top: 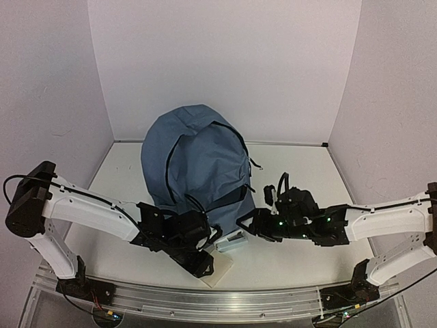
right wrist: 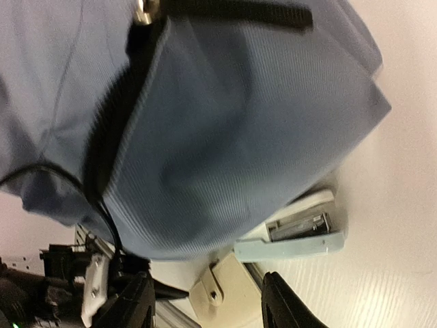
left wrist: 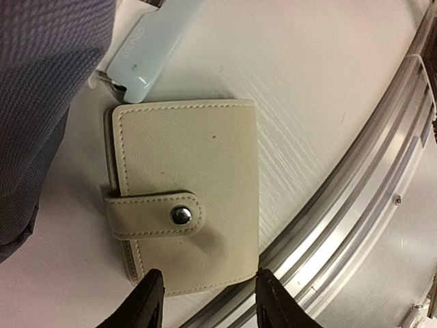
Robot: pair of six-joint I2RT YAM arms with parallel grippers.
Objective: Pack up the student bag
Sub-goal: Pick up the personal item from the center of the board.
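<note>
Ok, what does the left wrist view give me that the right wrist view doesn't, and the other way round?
Left wrist only: the full face of the wallet, with the left gripper open at its near edge. Right wrist only: the bag with its zipper and black strap. Both: blue bag fabric, the pale blue stapler, and at least a corner of the wallet.

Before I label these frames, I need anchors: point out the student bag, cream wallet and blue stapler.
student bag (top: 198, 160): top view, front panel.
cream wallet (left wrist: 191, 150): left wrist view, front cover.
blue stapler (right wrist: 293, 247): right wrist view, base.
</note>
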